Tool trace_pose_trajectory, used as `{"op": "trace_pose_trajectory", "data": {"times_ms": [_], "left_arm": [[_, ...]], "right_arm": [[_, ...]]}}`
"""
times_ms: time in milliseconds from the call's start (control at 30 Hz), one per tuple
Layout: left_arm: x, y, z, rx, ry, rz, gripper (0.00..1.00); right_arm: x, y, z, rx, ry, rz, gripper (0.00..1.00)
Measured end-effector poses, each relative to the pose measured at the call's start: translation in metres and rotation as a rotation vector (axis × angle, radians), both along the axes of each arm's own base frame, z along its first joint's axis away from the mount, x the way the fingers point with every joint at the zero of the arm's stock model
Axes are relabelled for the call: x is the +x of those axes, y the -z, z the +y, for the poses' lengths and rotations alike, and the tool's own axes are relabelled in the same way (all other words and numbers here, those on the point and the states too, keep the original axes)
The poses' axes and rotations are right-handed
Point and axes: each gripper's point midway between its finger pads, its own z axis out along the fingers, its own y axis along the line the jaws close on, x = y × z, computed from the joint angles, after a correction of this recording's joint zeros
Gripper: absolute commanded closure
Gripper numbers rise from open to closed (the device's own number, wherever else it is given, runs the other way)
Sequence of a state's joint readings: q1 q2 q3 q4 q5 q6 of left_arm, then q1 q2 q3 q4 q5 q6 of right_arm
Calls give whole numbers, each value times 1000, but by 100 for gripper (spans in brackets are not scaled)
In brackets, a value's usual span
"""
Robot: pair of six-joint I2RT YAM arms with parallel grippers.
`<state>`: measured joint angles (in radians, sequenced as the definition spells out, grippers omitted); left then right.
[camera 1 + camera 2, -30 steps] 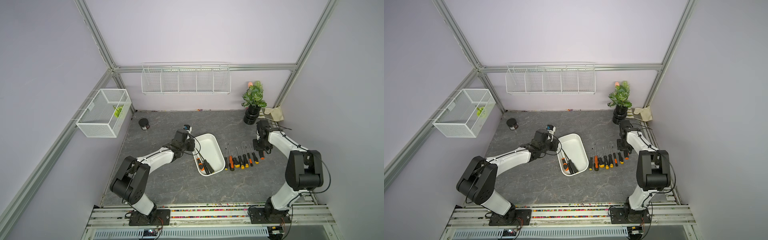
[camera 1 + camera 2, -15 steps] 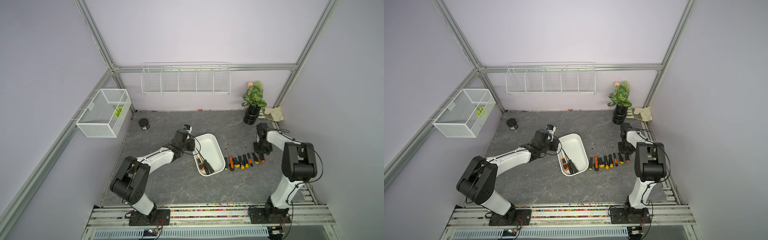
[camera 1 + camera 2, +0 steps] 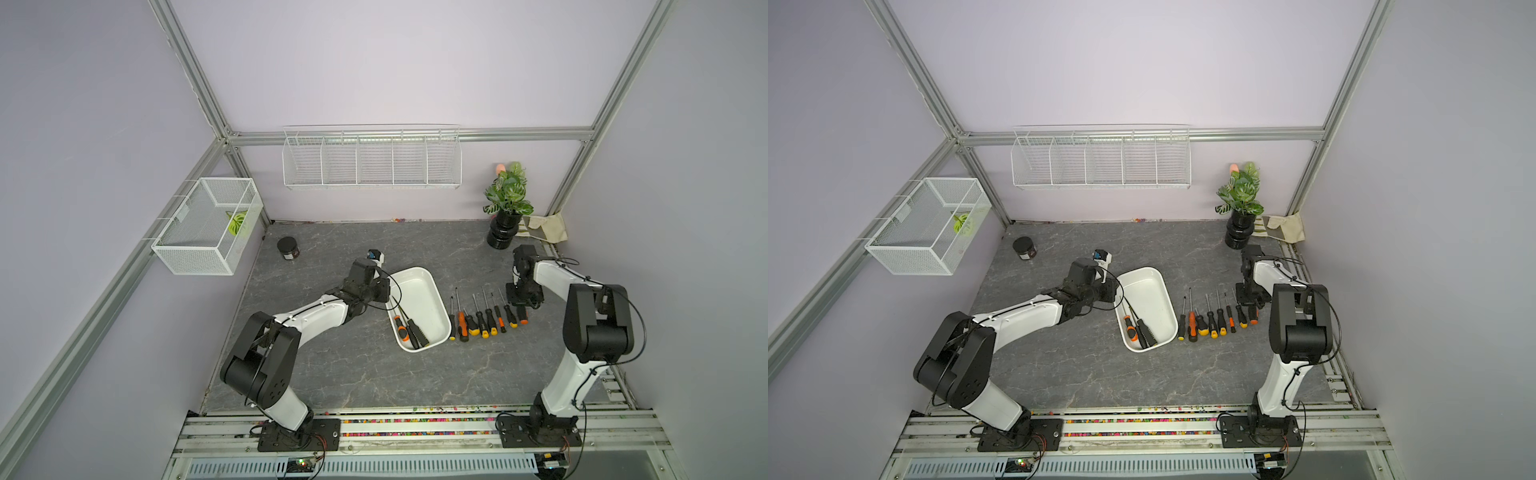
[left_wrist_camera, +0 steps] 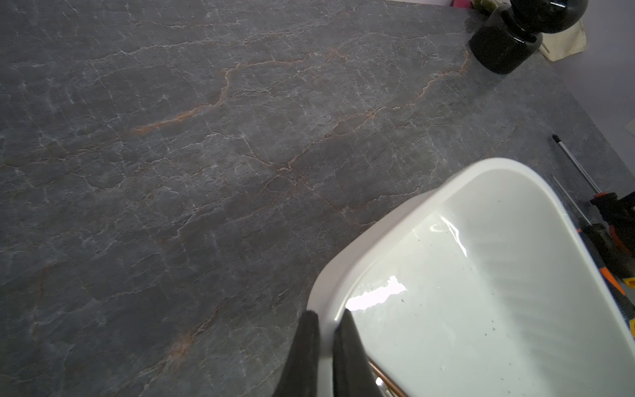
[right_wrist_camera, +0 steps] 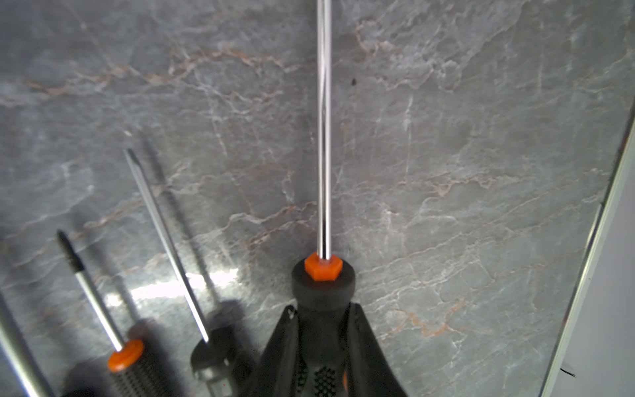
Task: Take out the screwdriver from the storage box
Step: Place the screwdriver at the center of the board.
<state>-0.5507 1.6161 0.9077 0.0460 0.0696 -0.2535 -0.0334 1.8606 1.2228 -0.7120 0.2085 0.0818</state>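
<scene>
While left hand [image 4: 330, 314] clamps storage box [image 4: 498, 164] rim, tabletop [image 4: 206, 154] beyond lies open.

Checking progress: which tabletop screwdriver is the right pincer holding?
The black-handled screwdriver with orange collar, at the row's end farthest from the white plastic storage box; the right pincer clamps its handle, other screwdrivers lie free.

the storage box [image 3: 417, 286] is white, the table [image 3: 332, 374] grey with rusty veins, the screwdriver [image 5: 323, 295] black and orange.
</scene>
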Motion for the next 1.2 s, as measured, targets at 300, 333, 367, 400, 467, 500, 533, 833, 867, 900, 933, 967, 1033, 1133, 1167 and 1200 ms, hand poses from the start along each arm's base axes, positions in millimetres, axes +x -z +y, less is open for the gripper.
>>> {"op": "trace_pose_trajectory", "data": {"times_ms": [300, 333, 367, 400, 467, 500, 533, 833, 867, 900, 933, 967, 1033, 1133, 1167, 1200], "left_arm": [[0, 0, 0, -1, 1, 0, 100], [0, 0, 0, -1, 1, 0, 100], [0, 0, 0, -2, 1, 0, 100], [0, 0, 0, -2, 2, 0, 100], [0, 0, -1, -3, 2, 1, 100], [0, 0, -1, -3, 2, 1, 100], [0, 0, -1, -3, 2, 1, 100], [-1, 0, -1, -7, 3, 4, 100], [-1, 0, -1, -7, 3, 4, 100], [-1, 0, -1, -7, 3, 4, 100], [-1, 0, -1, -6, 3, 3, 100], [-1, 0, -1, -6, 3, 3, 100], [-1, 0, -1, -6, 3, 4, 100], [-1, 0, -1, -6, 3, 4, 100], [-1, 0, -1, -6, 3, 4, 100], [-1, 0, -1, -6, 3, 5, 100]], "right_arm": [[-1, 2, 0, 1, 3, 2, 82], [-1, 2, 0, 1, 3, 2, 80], [-1, 2, 0, 1, 3, 2, 79], [-1, 2, 0, 1, 3, 2, 77], [-2, 2, 0, 1, 4, 1, 73], [-2, 3, 0, 1, 6, 0, 72], [-2, 3, 0, 1, 7, -1, 70], [-9, 5, 2, 15, 17, -18, 62], [-9, 3, 3, 21, 18, -24, 61], [-9, 1, 3, 25, 20, -32, 61], [-8, -2, 4, 30, 20, -42, 61], [-6, -6, 5, 36, 19, -55, 60], [-4, -13, 8, 49, 19, -80, 60], [-1, -27, 12, 59, 14, -120, 59], [-1, -31, 14, 62, 9, -133, 60], [0, -35, 17, 64, 2, -143, 59]]}}
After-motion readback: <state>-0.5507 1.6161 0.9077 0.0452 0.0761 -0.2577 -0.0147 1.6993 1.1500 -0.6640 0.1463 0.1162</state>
